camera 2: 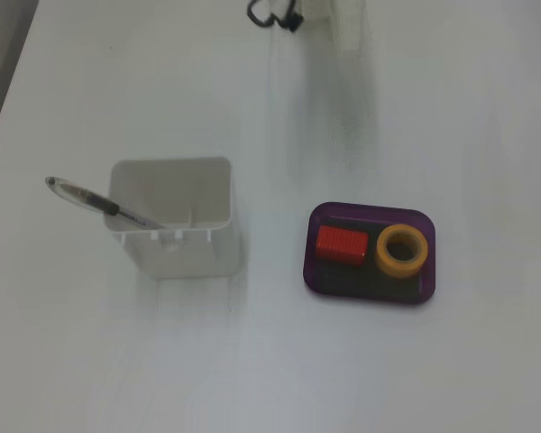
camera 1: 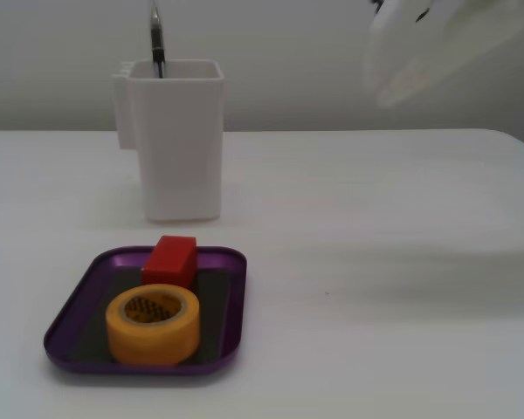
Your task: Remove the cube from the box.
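Red cube (camera 1: 169, 259) lies in the purple box (camera 1: 70, 305), far below-left of our blurred gripper (camera 1: 402, 61), jaw opening unclear.

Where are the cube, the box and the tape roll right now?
cube (camera 2: 342, 244): a fixed view from above, its red top face.
box (camera 1: 79, 292): a fixed view from the side, its purple left rim.
tape roll (camera 1: 153, 336): same side view, its yellow outer wall.
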You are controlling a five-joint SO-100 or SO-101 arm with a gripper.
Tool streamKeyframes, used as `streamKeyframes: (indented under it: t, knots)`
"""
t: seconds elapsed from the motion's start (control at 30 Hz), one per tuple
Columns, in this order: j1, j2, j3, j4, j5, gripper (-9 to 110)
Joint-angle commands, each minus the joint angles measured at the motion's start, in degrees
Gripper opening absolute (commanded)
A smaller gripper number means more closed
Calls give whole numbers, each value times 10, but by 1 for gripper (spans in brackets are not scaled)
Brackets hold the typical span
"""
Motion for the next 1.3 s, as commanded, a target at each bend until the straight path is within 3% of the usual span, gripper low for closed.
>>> streamKeyframes:
  t: [0.0,0.23,0.5,0.87,1.27]
  knots:
    - [-27,-202,-194,42,43,4]
    - [-47,-489,-487,105,91,21]
    - [-34,-697,-695,132,119,24]
    - [46,-766,-723,143,113,24]
    - [52,-813,-723,135,119,24]
